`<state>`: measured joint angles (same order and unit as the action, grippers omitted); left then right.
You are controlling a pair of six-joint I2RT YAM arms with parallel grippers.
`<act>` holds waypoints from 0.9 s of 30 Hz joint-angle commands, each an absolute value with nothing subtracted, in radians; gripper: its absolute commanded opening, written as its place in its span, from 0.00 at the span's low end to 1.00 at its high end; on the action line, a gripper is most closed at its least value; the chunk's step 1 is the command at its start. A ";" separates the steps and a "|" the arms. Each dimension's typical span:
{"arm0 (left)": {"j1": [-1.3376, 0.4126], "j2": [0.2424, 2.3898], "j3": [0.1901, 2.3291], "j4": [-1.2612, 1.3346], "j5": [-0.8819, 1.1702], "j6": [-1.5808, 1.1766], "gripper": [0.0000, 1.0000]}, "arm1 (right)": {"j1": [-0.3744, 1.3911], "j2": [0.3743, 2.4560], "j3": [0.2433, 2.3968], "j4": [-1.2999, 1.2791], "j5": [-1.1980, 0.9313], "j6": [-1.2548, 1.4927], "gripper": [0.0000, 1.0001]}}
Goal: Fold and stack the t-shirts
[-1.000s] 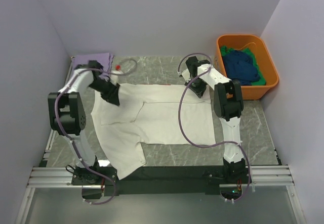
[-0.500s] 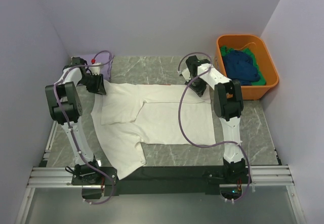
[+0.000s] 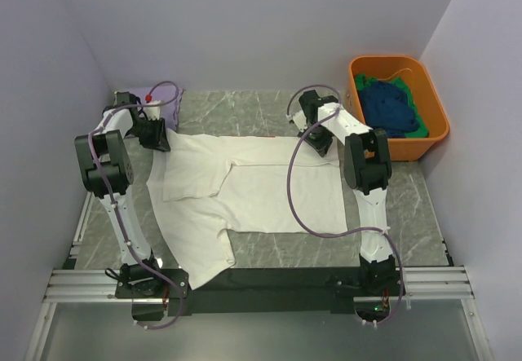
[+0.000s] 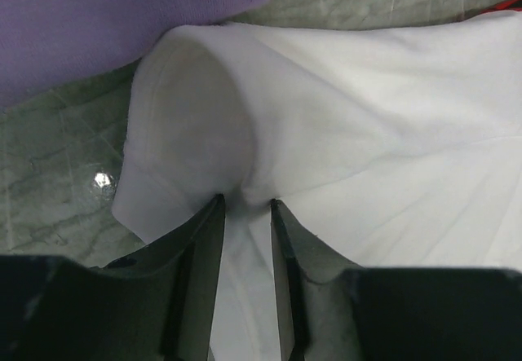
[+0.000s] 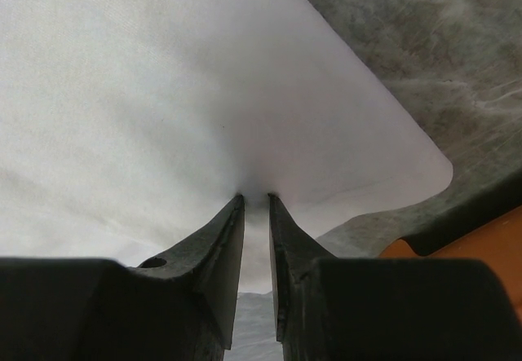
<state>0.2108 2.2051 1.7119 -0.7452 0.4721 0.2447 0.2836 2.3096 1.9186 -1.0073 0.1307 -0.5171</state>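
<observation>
white t-shirt (image 3: pixel 261 190), far corners pinched in near-shut left tool (image 4: pixel 245 206) and right tool (image 5: pixel 256 200), probably flat between

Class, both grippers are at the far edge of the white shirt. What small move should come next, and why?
The left gripper and right gripper each pinch a far corner of the white shirt, which lies with its far part already folded over toward the near side. So the next move is probably to shift the left gripper slightly, to adjust its corner while the right stays put.
</observation>
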 commanded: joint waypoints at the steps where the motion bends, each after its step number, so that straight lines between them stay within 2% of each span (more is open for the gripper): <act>1: 0.209 2.214 1.732 -0.752 0.506 0.247 0.35 | 0.282 2.327 1.967 -1.011 0.141 -0.511 0.26; 12: 0.207 2.145 1.660 -0.741 0.557 0.272 0.28 | 0.279 2.327 1.956 -1.008 0.141 -0.509 0.26; 19: 0.210 2.125 1.654 -0.776 0.545 0.275 0.06 | 0.281 2.319 1.945 -1.003 0.147 -0.514 0.25; 21: 0.210 2.086 1.634 -0.793 0.516 0.276 0.02 | 0.279 2.313 1.936 -0.996 0.153 -0.517 0.25; 23: 0.213 2.051 1.606 -0.801 0.488 0.284 0.02 | 0.281 2.304 1.919 -0.986 0.158 -0.518 0.25; 24: 0.213 2.022 1.586 -0.808 0.483 0.291 0.04 | 0.279 2.303 1.917 -0.988 0.158 -0.518 0.25; 25: 0.213 2.008 1.572 -0.807 0.477 0.298 0.10 | 0.281 2.303 1.916 -0.988 0.155 -0.518 0.24; 27: 0.213 1.976 1.545 -0.801 0.486 0.308 0.12 | 0.279 2.299 1.911 -0.985 0.153 -0.517 0.24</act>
<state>0.2108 2.0789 1.5692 -0.7788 0.4973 0.2764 0.2836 2.3142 1.9163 -1.0016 0.1383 -0.5175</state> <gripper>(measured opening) 0.114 0.246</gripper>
